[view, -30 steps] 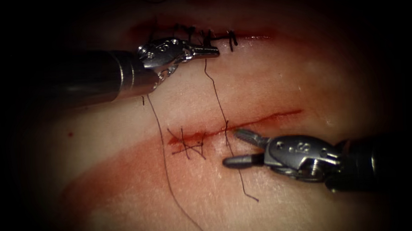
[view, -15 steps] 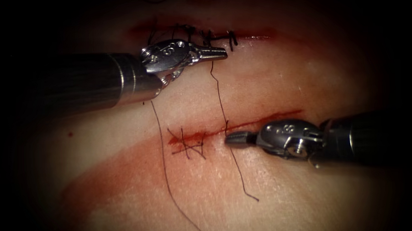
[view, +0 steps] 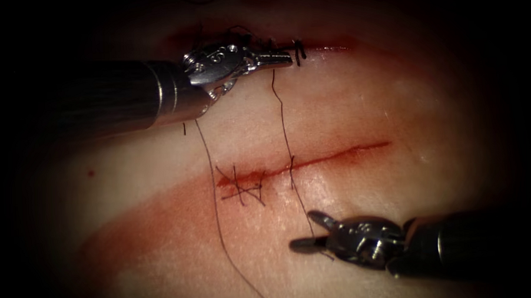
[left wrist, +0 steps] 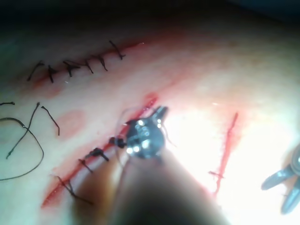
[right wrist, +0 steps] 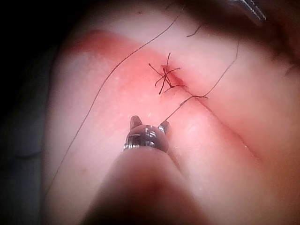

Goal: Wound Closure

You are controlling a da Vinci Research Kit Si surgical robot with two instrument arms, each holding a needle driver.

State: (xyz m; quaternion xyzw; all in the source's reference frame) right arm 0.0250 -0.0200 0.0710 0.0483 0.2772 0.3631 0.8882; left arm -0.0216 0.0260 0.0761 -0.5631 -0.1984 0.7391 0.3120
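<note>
right tool (view: 306, 230): jaws spread, empty, straddling the thread (view: 285, 130) tail below the cut (view: 313, 160) | left tool (view: 280, 59): jaws pressed together on the thread's upper end, by the older stitched cut | needle: unseen | risk: a hard left pull could tear the stitch (view: 291, 166) through the tissue (view: 393, 103).

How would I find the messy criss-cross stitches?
Look at the red cut across the middle of the tissue. Follow it to its left end: the dark criss-cross stitches sit there, tangled like a star, unlike the single thread crossing further right.
</note>
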